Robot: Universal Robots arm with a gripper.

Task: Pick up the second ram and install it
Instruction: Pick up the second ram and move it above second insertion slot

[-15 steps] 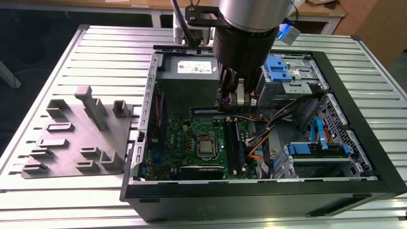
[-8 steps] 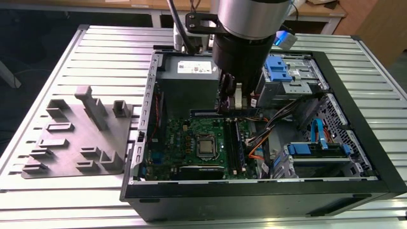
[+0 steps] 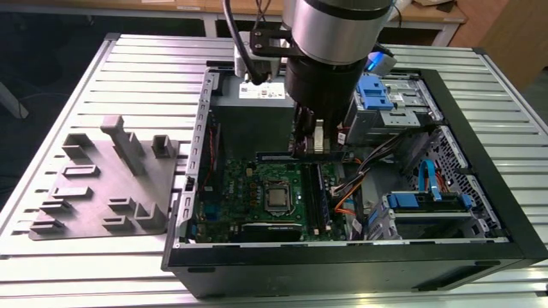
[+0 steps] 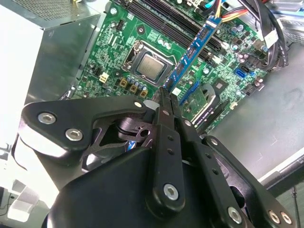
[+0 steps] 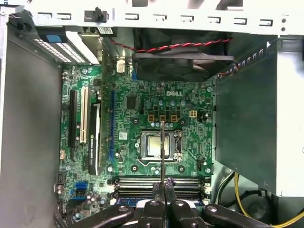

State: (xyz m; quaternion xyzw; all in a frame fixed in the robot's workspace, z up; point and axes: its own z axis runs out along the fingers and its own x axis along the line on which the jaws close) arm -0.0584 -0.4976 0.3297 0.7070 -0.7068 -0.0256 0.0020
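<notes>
My gripper [image 4: 164, 97] [image 5: 164, 184] is shut on the middle of the second ram [image 4: 192, 50], a thin blue stick with black chips. In the first wrist view the ram [image 5: 162, 147] shows edge-on, hanging over the processor [image 5: 153, 145] of the green motherboard [image 5: 190, 109]. The black memory slots [image 5: 190, 183] [image 4: 161, 19] lie beside the processor, apart from the stick. In the exterior view the gripper [image 3: 308, 146] reaches down into the open computer case [image 3: 342, 256], above the far end of the motherboard [image 3: 248, 192].
A grey power-supply box [image 3: 248, 106] and a black fan [image 5: 180, 61] border the board. Blue drive cages [image 3: 376, 96] and coloured cables [image 3: 342, 202] crowd the case on the exterior view's right. A grey fixture plate [image 3: 102, 186] lies on the slatted table outside the case.
</notes>
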